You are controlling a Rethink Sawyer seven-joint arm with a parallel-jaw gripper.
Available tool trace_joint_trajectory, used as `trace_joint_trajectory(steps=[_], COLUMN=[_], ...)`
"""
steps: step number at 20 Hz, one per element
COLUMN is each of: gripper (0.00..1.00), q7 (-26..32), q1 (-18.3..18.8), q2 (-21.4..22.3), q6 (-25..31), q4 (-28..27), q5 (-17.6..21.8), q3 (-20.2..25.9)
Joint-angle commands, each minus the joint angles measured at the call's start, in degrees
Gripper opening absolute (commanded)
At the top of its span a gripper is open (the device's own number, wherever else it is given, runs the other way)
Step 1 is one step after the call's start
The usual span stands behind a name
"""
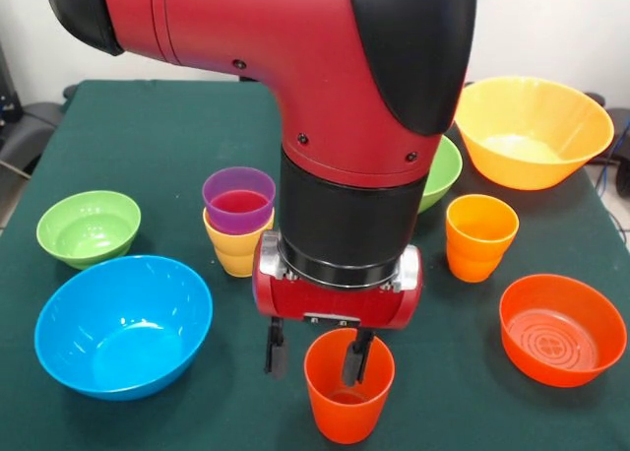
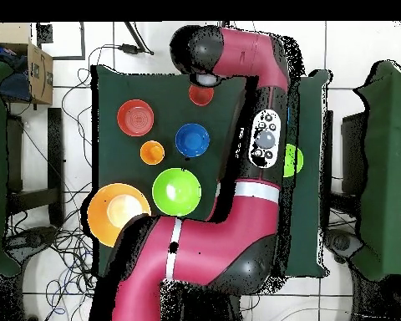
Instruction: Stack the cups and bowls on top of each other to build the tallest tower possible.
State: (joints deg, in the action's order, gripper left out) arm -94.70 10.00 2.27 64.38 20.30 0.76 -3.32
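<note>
Red-orange cup [image 1: 348, 387] is below the open gripper [image 1: 318, 356], on the green table [image 1: 148, 126].

Both fingers are still above this cup, not yet closed, probably so that the wall can be pinched for lifting. Behind this cup, the purple cup [image 1: 239, 199] is already nested in the yellow cup [image 1: 236, 249]; the blue bowl [image 1: 123, 325] is seen beside, well apart.

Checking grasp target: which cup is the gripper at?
The red-orange cup at the table's front edge: both of the gripper's fingers are still above its rim. The orange-yellow cup and purple-in-yellow pair stand apart.
</note>
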Motion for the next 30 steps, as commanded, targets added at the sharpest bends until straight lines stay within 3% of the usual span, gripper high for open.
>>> trace_joint_trajectory(steps=[1, 8, 17, 24, 30], gripper=[1.0, 1.0, 1.0, 1.0, 1.0], q7=[-1.62, -0.57, 0.15, -0.39, 0.11], q1=[-0.85, -0.45, 0.1, -0.2, -0.43], q2=[2.54, 3.15, 3.35, 1.65, 1.96], q6=[-0.59, -5.86, -10.7, -9.71, -7.78], q4=[11.0, 16.93, 19.63, 18.42, 20.81], q5=[0.36, 1.11, 0.7, 1.3, 2.07], q3=[2.45, 3.01, 4.53, 3.29, 2.07])
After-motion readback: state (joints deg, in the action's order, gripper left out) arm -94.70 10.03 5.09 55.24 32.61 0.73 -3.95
